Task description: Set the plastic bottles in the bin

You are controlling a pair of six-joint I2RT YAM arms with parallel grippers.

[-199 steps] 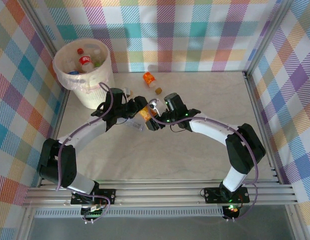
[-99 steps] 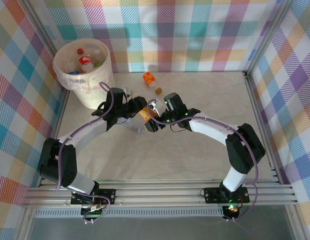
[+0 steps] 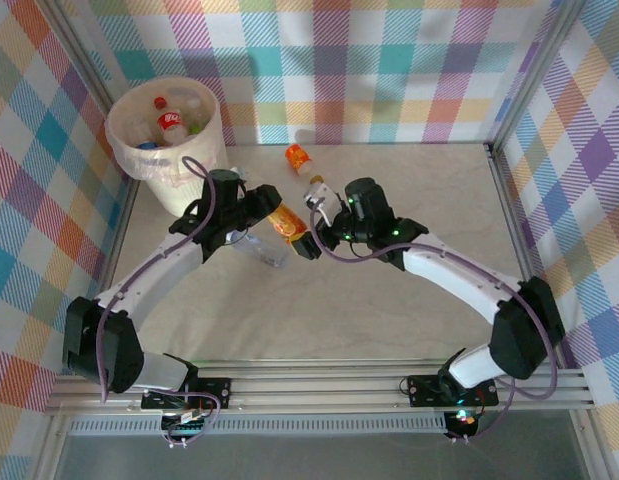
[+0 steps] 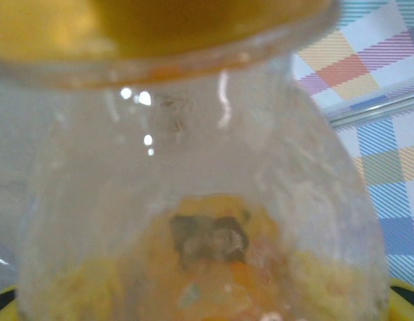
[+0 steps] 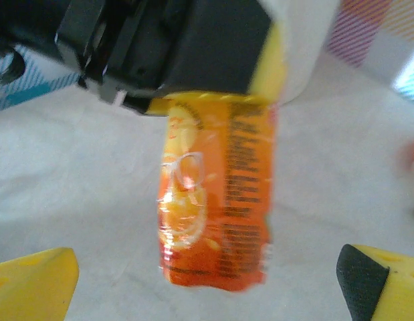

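An orange-labelled plastic bottle (image 3: pixel 286 222) hangs above the table middle, and my left gripper (image 3: pixel 266 214) is shut on it. In the left wrist view its clear body (image 4: pixel 193 167) sits right against the lens. The right wrist view has the same bottle (image 5: pixel 217 200) hanging from the left gripper's black body (image 5: pixel 173 47). My right gripper (image 3: pixel 314 220) stands open just right of it, its yellow fingertips (image 5: pixel 39 287) wide apart and clear of the bottle. The bin (image 3: pixel 194 175) stands at the back left with several bottles (image 3: pixel 172 122) inside.
Another orange bottle (image 3: pixel 299 157) lies near the back wall, with a small cap-like piece (image 3: pixel 316 181) beside it. A clear bottle (image 3: pixel 265 250) lies on the table under the left arm. Checked walls close in the table on three sides.
The right gripper has opened, let go of the orange bottle and risen. The left gripper has closed on the bottle and carries it slightly toward the bin.
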